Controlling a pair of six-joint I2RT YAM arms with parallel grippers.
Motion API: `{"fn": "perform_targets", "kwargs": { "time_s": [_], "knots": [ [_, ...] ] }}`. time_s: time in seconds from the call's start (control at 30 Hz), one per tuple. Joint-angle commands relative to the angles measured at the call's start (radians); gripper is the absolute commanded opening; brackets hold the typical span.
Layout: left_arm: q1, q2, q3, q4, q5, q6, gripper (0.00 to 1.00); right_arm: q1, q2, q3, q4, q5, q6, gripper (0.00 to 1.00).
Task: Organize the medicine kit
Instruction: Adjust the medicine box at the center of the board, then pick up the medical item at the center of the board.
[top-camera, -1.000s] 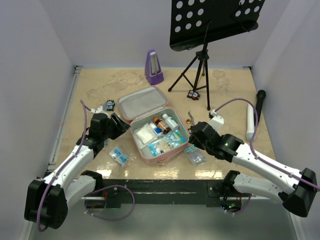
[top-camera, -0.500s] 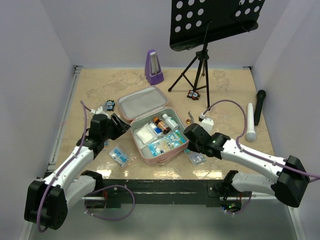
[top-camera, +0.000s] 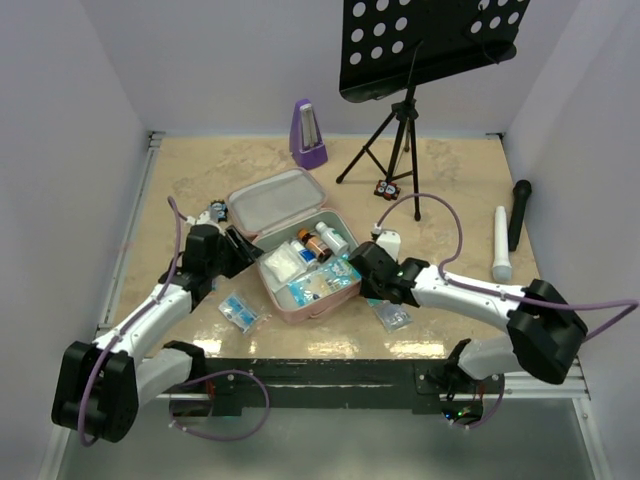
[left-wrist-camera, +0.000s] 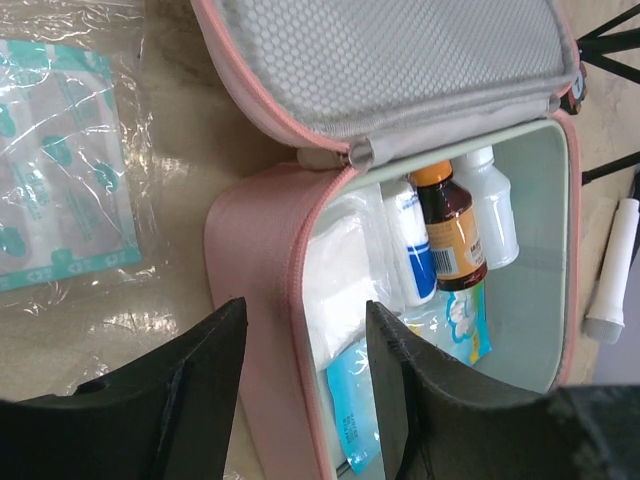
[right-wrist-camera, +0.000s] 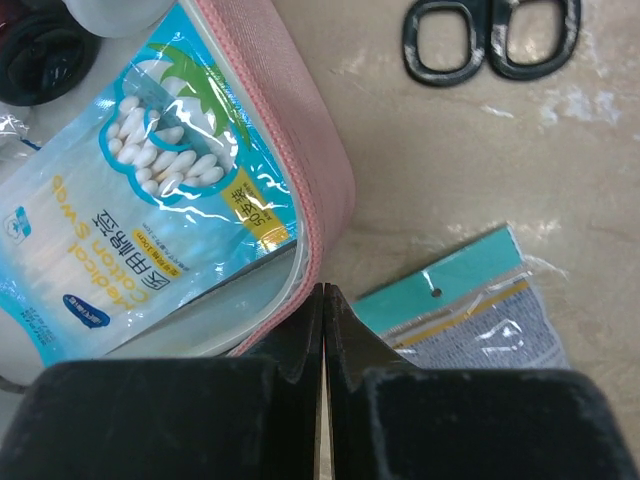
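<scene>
Packet (right-wrist-camera: 150, 200) inside medicine kit (right-wrist-camera: 312, 170) reads "Medical Cotton Swab".

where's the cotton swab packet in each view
top external: cotton swab packet in the near-right corner of the medicine kit
left wrist: lower centre-right, below the brown bottle
right wrist: upper left, just inside the rim
shared landmark: the kit's pink wall beside it

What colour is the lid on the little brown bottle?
The lid is orange; the left wrist view shows it best.
</scene>
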Motion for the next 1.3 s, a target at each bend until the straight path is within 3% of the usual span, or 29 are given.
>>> {"fn": "perform_targets", "kwargs": {
  "time_s": [0.0, 0.23, 0.4, 0.43, 0.53, 0.6, 0.87, 1.03, 1.27],
  "knots": [
    [0.001, 0.050, 0.078, 0.027, -0.016, -0.003, 0.55, 0.002, 0.065, 0.095, 0.165, -0.002, -0.073, 0.00],
    [0.001, 0.142, 0.170, -0.008, -0.050, 0.020, 0.55, -0.009, 0.164, 0.190, 0.179, 0.020, -0.184, 0.00],
    [0.001, 0.112, 0.210, -0.079, -0.106, 0.046, 0.55, -0.009, 0.079, 0.131, 0.145, 0.006, -0.201, 0.00],
    [0.001, 0.092, 0.207, -0.083, -0.116, 0.046, 0.55, -0.009, 0.060, 0.111, 0.133, 0.008, -0.202, 0.04],
    [0.001, 0.021, 0.175, -0.070, -0.149, 0.029, 0.55, -0.009, -0.009, 0.040, 0.094, 0.003, -0.170, 0.34],
    [0.002, -0.010, 0.149, -0.057, -0.150, 0.008, 0.56, -0.009, -0.055, 0.020, 0.094, 0.012, -0.146, 0.45],
    [0.001, -0.049, 0.111, -0.056, -0.099, -0.006, 0.56, -0.005, -0.024, -0.021, 0.039, 0.070, 0.011, 0.50],
    [0.001, -0.073, 0.076, -0.044, -0.068, -0.008, 0.56, -0.005, -0.026, -0.049, -0.002, 0.092, 0.083, 0.61],
    [0.001, -0.083, 0.046, -0.007, -0.013, -0.015, 0.56, -0.005, -0.023, -0.063, -0.042, 0.080, 0.131, 0.63]
  ]
}}
